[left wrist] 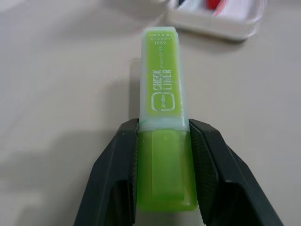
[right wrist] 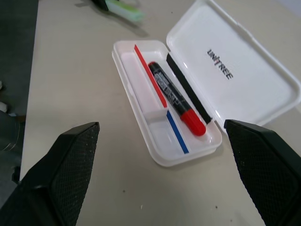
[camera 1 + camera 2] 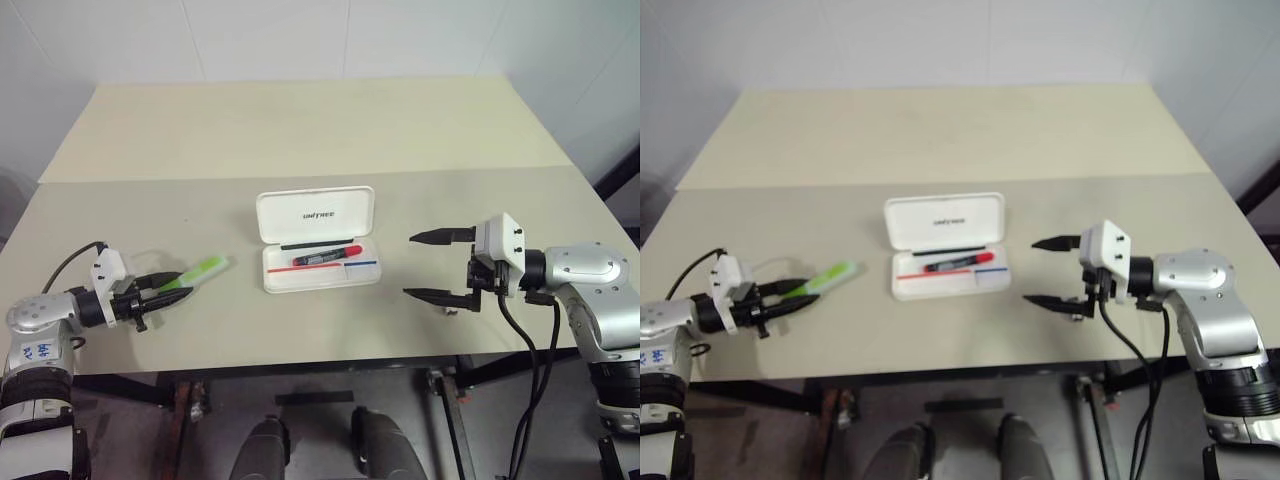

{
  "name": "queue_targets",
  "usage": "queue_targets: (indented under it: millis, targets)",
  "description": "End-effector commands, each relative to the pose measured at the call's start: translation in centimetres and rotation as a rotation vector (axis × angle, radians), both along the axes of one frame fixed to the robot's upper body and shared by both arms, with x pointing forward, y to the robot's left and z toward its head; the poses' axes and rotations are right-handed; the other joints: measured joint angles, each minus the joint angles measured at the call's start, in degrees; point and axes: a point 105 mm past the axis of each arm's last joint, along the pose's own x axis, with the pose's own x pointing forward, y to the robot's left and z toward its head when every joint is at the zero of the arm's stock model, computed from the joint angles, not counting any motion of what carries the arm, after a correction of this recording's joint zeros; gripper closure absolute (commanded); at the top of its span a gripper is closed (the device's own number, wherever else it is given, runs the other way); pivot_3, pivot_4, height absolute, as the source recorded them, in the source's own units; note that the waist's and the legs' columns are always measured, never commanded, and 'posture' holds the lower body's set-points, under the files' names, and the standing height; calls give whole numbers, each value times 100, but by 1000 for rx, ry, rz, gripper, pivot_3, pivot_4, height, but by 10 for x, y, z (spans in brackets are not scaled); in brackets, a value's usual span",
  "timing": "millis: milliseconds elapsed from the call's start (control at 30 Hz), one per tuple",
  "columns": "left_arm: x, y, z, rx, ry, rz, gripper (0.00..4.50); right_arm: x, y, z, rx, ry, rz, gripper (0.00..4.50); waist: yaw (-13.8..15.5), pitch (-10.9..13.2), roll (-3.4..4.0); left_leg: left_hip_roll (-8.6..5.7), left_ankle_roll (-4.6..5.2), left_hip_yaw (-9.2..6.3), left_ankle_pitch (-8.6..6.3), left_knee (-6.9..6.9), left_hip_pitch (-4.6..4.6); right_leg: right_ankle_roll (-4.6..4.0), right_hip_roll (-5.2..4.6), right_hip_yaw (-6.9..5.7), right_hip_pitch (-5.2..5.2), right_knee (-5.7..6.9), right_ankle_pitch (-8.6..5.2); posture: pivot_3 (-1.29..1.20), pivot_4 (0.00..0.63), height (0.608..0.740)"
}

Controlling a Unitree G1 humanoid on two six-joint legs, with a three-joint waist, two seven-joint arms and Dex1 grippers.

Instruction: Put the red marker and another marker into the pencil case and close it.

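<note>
The pencil case [image 3: 318, 213] lies open in the middle of the table, its white lid tipped back with black lettering on it. The red marker [image 3: 327, 256] rests inside the tray, beside a thin red-and-blue line. Left of the case, my left gripper [image 3: 165, 287] is shut on the lime-green marker [image 3: 203, 268], whose free end points toward the case. In the left wrist view the fingers [image 1: 117, 160] clamp the green marker [image 1: 162, 89] on both sides. My right gripper [image 3: 440, 265] hovers open to the right of the case, holding nothing; its wrist view looks down on the case [image 2: 244, 80] and red marker [image 2: 178, 99].
The beige table [image 3: 300, 130] has a seam across it behind the case, with a paler far half. Its front edge [image 3: 300, 365] runs just below both grippers. A small pale bit [image 3: 452, 311] lies under my right gripper. Black cables [image 3: 520, 340] hang from the right arm.
</note>
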Motion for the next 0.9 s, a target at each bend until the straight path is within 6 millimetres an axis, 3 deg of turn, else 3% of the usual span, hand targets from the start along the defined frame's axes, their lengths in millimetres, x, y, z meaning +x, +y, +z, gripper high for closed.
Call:
queue_targets:
  millis: [33, 233, 367, 467, 767, 900]
  targets:
    - [-2, -24, 28, 34, -72, -108, 3137, 1, 3, 5, 14, -35, 9, 0, -5, 1, 1, -1, -1, 3, 0, -2, -2, 0, 1, -1, -2, -1, 0, 0, 150, 740]
    - [-1, -59, 41, 51, -96, -223, 3137, 1, 6, 1, 29, -32, 3, 0, -16, 1, 1, -24, -1, 7, -1, 1, -1, 0, 9, -2, 2, -3, 0, 0, 150, 740]
    - [9, -114, 42, 59, -127, -321, 3137, -4, 3, -3, 46, -30, -42, 0, 29, 1, 1, -28, 0, 0, 0, 9, 2, 2, 13, -7, 13, -1, 0, 0, 150, 740]
    - [17, -137, 37, 56, -109, -342, 3137, -9, 0, -6, 49, -30, -69, 0, 101, 1, 0, -35, 2, -1, 1, 18, 0, 9, 13, -5, 16, -2, 4, 0, 150, 740]
    - [29, -161, 16, 93, -62, -352, 3137, -19, 0, -6, 75, -43, -130, 0, 113, 1, 0, -36, 3, 2, 4, 20, 8, 9, 21, 1, 18, 8, 3, 0, 150, 740]
    - [36, -161, 13, 113, -62, -349, 3137, -22, -1, -6, 84, -46, -153, 0, 126, 1, 0, -38, 3, -1, 5, 24, 7, 9, 20, -1, 21, 7, 4, 0, 150, 740]
